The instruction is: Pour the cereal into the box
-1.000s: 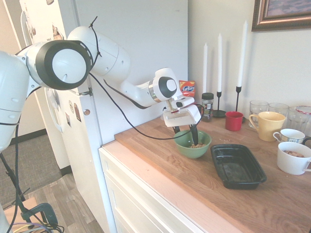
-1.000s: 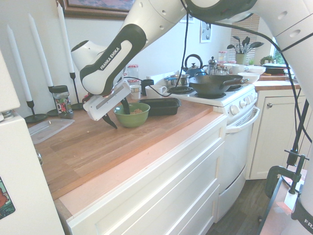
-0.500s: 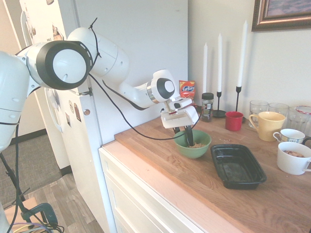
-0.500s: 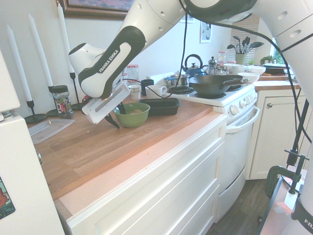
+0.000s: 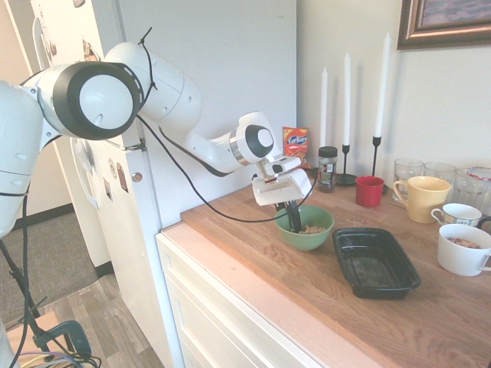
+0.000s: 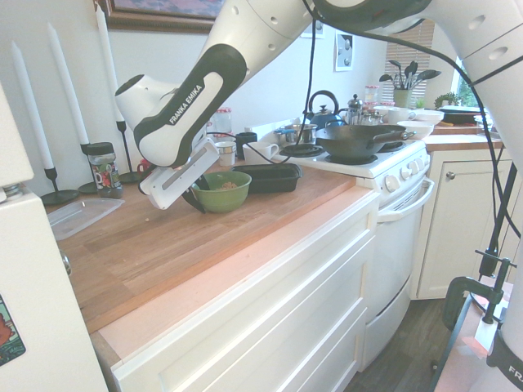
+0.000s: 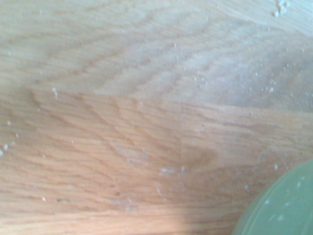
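On the grained wooden counter (image 5: pixel 322 284), the gripper (image 5: pixel 289 217) is closing on the round green bowl's (image 5: pixel 305 228) rim.

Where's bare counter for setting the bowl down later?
Bare wood runs along the front edge, before the green bowl and black tray. More lies between bowl and clear container. Crowded: mugs and candles by the wall.

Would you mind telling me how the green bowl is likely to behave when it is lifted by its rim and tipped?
The green bowl looks rigid, so it should hold its shape. Its smooth surface may be slippery in the gripper, which stands at its rim. The loose cereal inside would probably slide out readily toward the black tray beside it.
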`<state>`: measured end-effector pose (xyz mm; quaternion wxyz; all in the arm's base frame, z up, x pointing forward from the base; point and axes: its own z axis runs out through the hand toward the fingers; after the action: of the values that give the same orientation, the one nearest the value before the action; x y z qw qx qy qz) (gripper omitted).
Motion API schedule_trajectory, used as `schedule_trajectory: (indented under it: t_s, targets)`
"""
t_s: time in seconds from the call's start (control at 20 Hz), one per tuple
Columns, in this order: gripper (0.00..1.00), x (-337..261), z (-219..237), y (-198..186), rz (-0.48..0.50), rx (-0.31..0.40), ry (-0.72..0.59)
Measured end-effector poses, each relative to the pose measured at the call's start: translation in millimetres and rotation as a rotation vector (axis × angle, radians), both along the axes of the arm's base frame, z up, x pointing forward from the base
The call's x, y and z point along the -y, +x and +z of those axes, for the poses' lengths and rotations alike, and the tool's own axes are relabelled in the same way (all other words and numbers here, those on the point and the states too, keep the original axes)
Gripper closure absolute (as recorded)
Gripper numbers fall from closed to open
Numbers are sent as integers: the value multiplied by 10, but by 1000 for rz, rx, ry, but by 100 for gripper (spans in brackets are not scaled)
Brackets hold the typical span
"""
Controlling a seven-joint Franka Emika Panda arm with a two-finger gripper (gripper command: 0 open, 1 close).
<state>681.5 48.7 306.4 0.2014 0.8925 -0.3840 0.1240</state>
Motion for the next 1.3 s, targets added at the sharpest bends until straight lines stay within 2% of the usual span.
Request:
schedule_trajectory:
  t_s: [0.45, 1.0, 1.3]
  targets:
    - [100, 32, 97, -8, -14, 23, 7]
    - [100, -108, 613, 111, -21, 102, 77]
    - [100, 58, 1062, 244, -59, 144, 173]
